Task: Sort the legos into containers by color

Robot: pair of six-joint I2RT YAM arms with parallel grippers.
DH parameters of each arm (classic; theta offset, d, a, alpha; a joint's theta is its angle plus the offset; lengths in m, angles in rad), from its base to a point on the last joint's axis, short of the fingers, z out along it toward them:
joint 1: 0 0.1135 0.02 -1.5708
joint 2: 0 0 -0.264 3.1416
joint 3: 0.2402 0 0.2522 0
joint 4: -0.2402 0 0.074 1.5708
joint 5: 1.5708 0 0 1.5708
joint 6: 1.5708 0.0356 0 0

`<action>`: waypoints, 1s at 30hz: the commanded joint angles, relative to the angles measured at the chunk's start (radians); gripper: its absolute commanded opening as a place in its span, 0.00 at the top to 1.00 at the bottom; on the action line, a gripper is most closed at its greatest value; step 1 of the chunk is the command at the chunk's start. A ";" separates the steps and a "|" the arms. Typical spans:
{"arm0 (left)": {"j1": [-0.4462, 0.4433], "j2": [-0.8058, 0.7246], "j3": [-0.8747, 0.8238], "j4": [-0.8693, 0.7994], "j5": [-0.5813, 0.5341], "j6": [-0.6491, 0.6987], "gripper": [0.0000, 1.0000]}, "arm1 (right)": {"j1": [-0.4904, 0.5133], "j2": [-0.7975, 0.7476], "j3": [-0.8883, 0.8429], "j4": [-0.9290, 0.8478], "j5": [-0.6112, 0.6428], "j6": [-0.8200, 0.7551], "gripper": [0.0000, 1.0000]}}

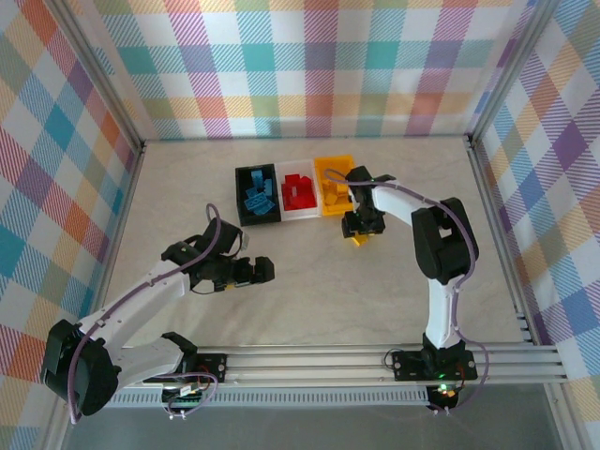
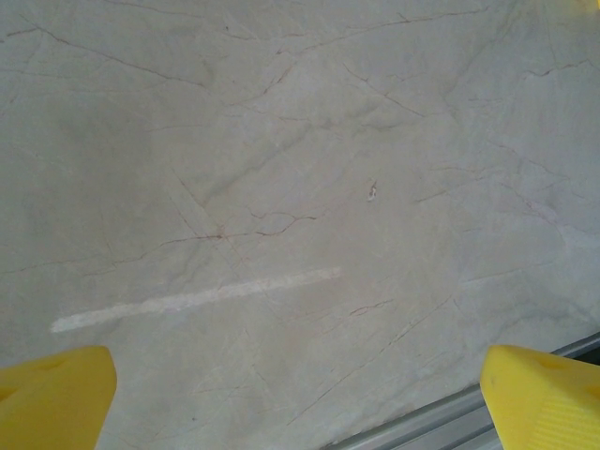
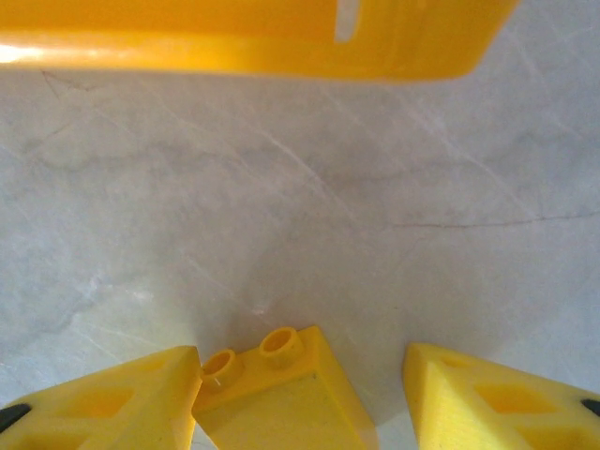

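Three containers stand in a row at the table's middle back. The black bin [image 1: 240,197] holds blue legos [image 1: 258,197], the white bin [image 1: 300,215] holds red legos [image 1: 298,190], and the yellow bin [image 1: 333,161] holds yellow legos [image 1: 334,190]. One yellow brick [image 3: 281,398] lies on the table just in front of the yellow bin [image 3: 253,47]. My right gripper [image 3: 302,367] straddles this brick [image 1: 359,240]. Its left finger [image 3: 112,403] touches the brick and its right finger [image 3: 487,403] stands apart from it. My left gripper [image 2: 300,403] hangs wide open over bare table.
The checkered walls close in the table on three sides. A metal rail [image 1: 375,361] runs along the near edge with both arm bases on it. A strip of pale tape [image 2: 197,298] lies on the marble surface under the left gripper [image 1: 267,271].
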 commanded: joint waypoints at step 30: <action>0.037 -0.064 0.044 -0.017 -0.053 -0.066 0.00 | 0.002 -0.062 0.311 -0.203 -0.016 0.038 0.64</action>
